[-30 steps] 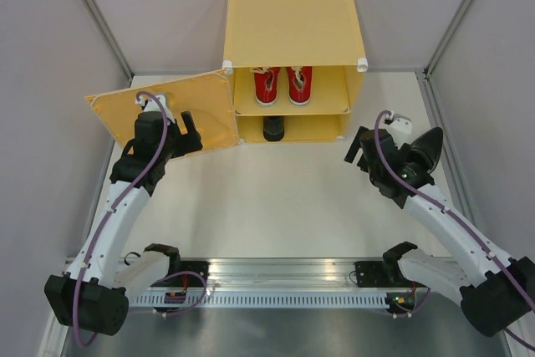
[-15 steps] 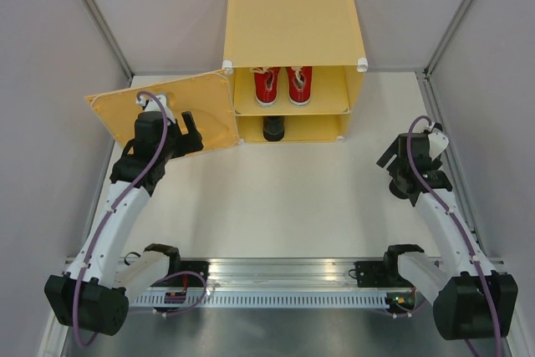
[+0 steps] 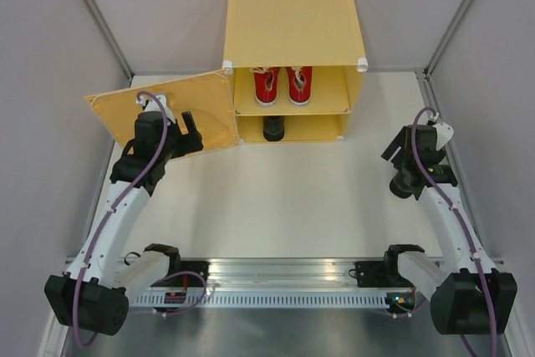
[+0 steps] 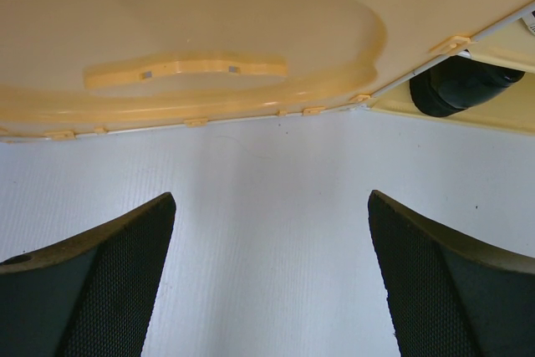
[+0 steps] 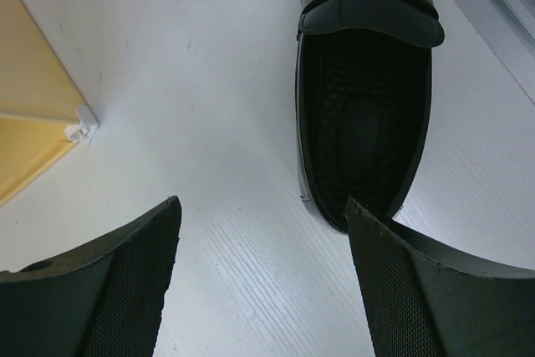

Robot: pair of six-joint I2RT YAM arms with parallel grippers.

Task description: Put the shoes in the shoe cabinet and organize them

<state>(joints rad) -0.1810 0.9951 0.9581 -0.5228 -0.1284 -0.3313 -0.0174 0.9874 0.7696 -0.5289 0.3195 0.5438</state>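
Observation:
The yellow-orange shoe cabinet (image 3: 292, 18) stands at the back with its door (image 3: 180, 106) swung open to the left. Two red sneakers (image 3: 282, 85) sit side by side on the upper shelf. One black dress shoe (image 3: 274, 130) lies in the lower compartment and also shows in the left wrist view (image 4: 460, 85). The other black dress shoe (image 5: 364, 98) lies on the table at the right, heel towards my right gripper (image 5: 261, 206), which is open with its right finger at the heel. My left gripper (image 4: 272, 206) is open and empty in front of the door (image 4: 226, 39).
In the top view the right arm (image 3: 422, 160) covers the loose black shoe. A metal wall rail (image 3: 443, 135) runs close along the right side. A cabinet corner connector (image 5: 79, 127) shows left of the right gripper.
My right arm has swung right and folded back over the black shoe near the right wall, hiding it from the top view. The left arm has not moved.

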